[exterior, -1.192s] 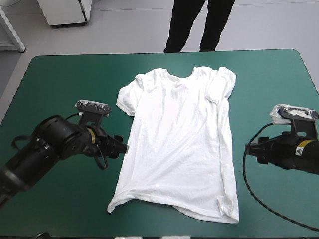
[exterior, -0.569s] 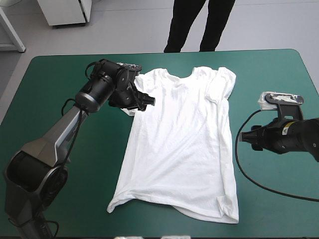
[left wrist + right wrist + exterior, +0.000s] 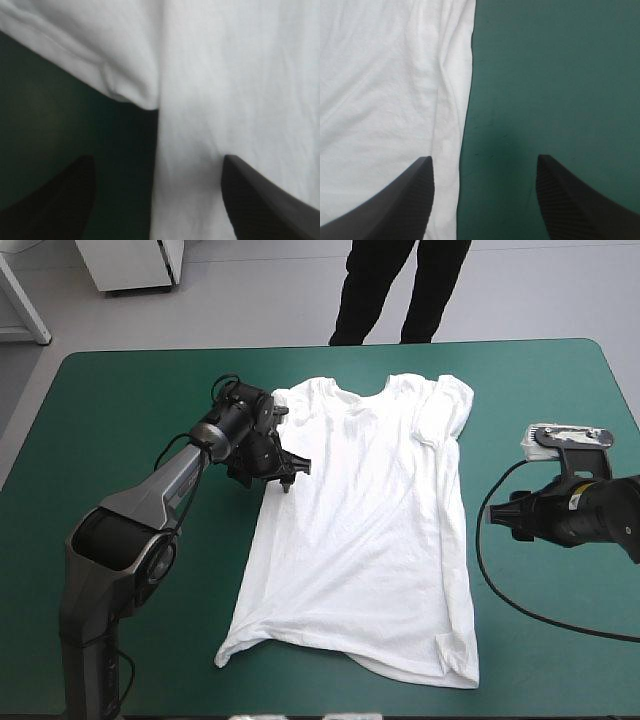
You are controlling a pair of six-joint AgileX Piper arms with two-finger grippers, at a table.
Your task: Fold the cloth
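The white, short-sleeved cotton T-shirt point(image 3: 360, 530) lies spread flat in the middle of the table's teal-green cover point(image 3: 120, 440). Its collar is toward the far edge and its hem toward the near edge, where the two bottom corners are slightly rumpled.

The left arm's gripper with broad black fin fingers point(image 3: 285, 475) is at the T-shirt's armpit on that arm's side, where the sleeve meets the body. In the left wrist view this gripper point(image 3: 157, 160) is spread wide and grasps nothing. One finger stands over the T-shirt's body point(image 3: 225, 75) and the other over the bare cover point(image 3: 50, 110), and the sleeve's lower corner sits just ahead, between them. Whether the fingertips touch the fabric cannot be told.

The right arm's matching black gripper point(image 3: 497, 517) is beside the T-shirt's other long side, about halfway between sleeve and hem. Its wrist view shows the gripper point(image 3: 485, 159) parted and empty. The T-shirt's side edge point(image 3: 395, 90) runs between the fingers, close to one of them, and the other finger is over the cover point(image 3: 560, 75).
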